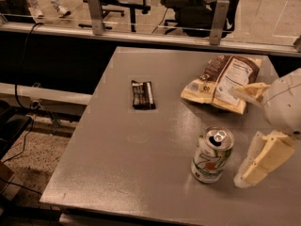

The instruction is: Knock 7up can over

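Observation:
The 7up can (pixel 213 155) stands upright on the grey table (pixel 141 154), near its front right part. It is white and silver with green lettering and a silver pull-tab top. My gripper (pixel 247 135) is at the right edge of the view, just right of the can. Its two cream fingers are spread apart, one finger (pixel 250 92) up near the snack bag and the other (pixel 262 161) low beside the can, a small gap from it. Nothing is held.
A brown-and-cream snack bag (pixel 224 81) lies behind the can at the back right. A flat dark wrapped bar (pixel 142 94) lies at the table's middle left. A glass partition rail (pixel 155 32) runs along the far edge, with office chairs beyond.

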You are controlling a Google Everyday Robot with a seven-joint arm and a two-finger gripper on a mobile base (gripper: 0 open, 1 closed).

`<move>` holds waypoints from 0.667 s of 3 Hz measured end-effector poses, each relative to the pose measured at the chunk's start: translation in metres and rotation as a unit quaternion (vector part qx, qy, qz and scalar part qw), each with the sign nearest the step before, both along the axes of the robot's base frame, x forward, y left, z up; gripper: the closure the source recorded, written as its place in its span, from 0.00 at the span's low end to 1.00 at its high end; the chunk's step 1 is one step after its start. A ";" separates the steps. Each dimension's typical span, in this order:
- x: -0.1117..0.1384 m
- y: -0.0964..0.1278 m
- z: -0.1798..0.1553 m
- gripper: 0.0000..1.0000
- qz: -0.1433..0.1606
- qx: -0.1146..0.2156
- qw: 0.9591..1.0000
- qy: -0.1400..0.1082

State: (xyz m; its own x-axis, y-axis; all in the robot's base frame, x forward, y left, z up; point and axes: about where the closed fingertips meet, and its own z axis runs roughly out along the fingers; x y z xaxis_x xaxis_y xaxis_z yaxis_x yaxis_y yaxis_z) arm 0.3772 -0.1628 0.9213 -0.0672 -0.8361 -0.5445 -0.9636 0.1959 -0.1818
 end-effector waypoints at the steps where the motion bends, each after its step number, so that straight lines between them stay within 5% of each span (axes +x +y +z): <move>1: -0.011 0.018 -0.007 0.00 0.018 0.034 0.999 -0.001; 2: -0.021 0.030 -0.013 0.00 0.032 0.057 0.998 0.002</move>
